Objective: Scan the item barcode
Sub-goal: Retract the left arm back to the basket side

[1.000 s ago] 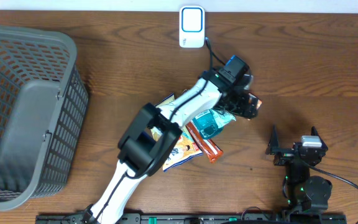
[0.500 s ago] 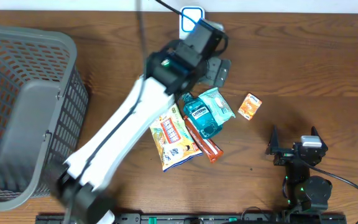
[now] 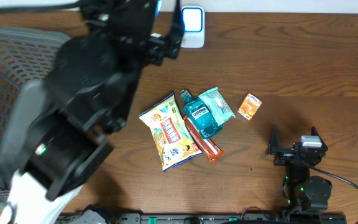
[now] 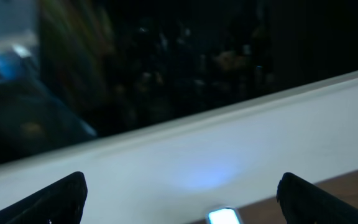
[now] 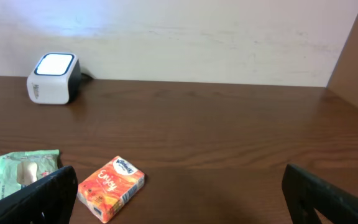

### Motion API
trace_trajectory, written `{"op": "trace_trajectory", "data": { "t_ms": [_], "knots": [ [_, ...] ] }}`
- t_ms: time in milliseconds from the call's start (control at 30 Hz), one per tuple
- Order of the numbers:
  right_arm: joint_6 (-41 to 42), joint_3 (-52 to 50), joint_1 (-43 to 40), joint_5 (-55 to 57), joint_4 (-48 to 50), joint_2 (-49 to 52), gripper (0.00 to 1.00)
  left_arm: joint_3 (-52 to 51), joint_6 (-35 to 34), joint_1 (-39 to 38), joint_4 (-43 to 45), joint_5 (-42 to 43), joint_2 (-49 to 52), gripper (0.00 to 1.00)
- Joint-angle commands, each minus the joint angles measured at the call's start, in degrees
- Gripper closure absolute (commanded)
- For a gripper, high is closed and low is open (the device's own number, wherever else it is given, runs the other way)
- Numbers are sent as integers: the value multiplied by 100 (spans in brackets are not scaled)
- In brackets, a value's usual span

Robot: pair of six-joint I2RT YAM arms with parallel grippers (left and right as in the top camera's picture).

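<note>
We saw the left arm (image 3: 79,118), left gripper (image 4: 185,196) spread, blocking the grey basket (image 3: 11,38); a snack bag (image 3: 169,132) lay apart from the scanner (image 3: 192,26); right gripper (image 3: 294,130) spread too.

An orange packet (image 5: 110,180) lies flat and askew on the brown wooden desk (image 5: 229,124), printed face up. Just left of the packet sits a pale green pouch (image 5: 25,165), partly hidden by the left finger. Well behind the packet and to its left, a small white scanner (image 5: 53,78) with a glowing, blue-rimmed top stands by the white wall (image 5: 197,37), with a dark cable (image 5: 87,76) at its right side. Two dark fingers (image 5: 45,199) rise from the lower corners, spread wide and gripping nothing. One is just left of the packet and the other well to its right.
</note>
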Motion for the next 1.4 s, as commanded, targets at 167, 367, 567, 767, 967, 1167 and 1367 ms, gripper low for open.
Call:
{"op": "trace_trajectory", "data": {
  "t_ms": [167,367,567,767,967,1167,1367],
  "knots": [
    [2184,-7,48,-1174,48,-31,1,-122,1202,46,-411,-944,-525,2],
    [4253,-7,48,-2658,155,-31,1,-977,1187,59,-260,-938,-1196,2],
    [5209,-4,48,-3150,461,-31,1,-2479,1185,566,511,-789,-2236,2],
    [3600,356,48,-3228,-514,-4,1,-3753,1023,1631,802,363,-3445,2],
    [2957,1355,50,-2111,-2083,592,1,-4426,-46,2824,876,1220,-4631,2],
    [2802,2638,68,-1558,-2741,2262,1,-4809,-769,3720,874,1661,-5447,2],
    [2741,4478,658,-1200,-3711,4715,1,-5123,-1432,4356,874,1921,-5980,2]
  ]
}}
